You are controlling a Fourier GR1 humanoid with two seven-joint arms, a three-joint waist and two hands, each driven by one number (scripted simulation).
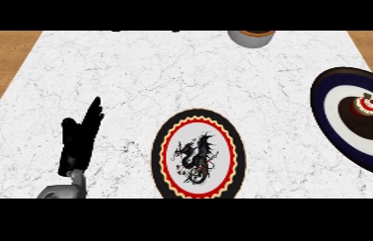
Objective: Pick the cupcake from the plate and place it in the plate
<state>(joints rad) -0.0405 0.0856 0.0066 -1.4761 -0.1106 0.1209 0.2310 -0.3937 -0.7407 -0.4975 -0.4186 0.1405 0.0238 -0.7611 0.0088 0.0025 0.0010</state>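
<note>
White marble counter point(146, 77) bearing the dragon plate point(198, 156). Right of it, at the frame's edge, the dark ringed plate point(331, 94) carries the cupcake point(364, 105). Left of it rests the left hand point(80, 136), fingers straight, empty. The right hand, unseen, should approach from above.

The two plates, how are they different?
The dragon plate has a red and black rim with a dragon in the middle; the blue plate has dark blue and white rings. The blue plate holds the cupcake; the dragon plate holds nothing. The dragon plate sits near the middle; the blue plate is cut off at the right edge. Both are round.
</note>
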